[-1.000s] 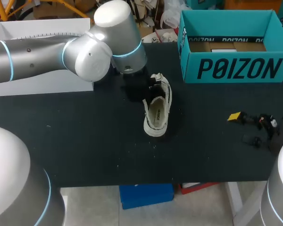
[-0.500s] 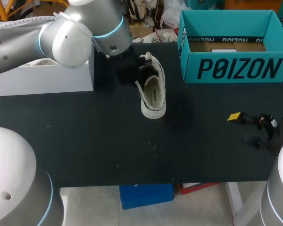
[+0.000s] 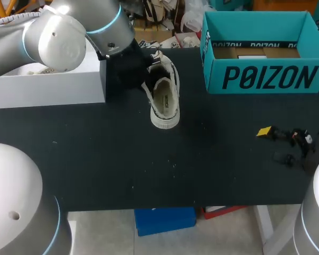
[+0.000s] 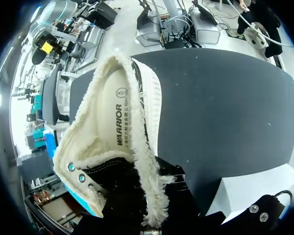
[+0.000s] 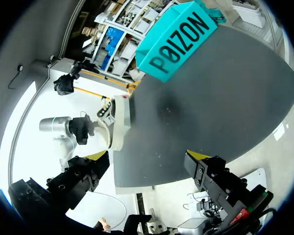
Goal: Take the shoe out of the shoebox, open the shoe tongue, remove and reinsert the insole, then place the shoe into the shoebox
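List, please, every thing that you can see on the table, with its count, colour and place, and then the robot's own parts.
shoe: one, cream with black, held over the table next to the white box
shoebox: one, teal, open, table's far right
white box: one, white, table's far left
table: one, black
left arm's fingers: black, shut on the shoe
right arm's fingers: black, yellow tips, open, holding nothing

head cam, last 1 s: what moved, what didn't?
The left hand, holding the shoe, drew back toward the table's far left, ending beside the white box; the shoe travelled with it. The teal shoebox and the open right hand stayed put.
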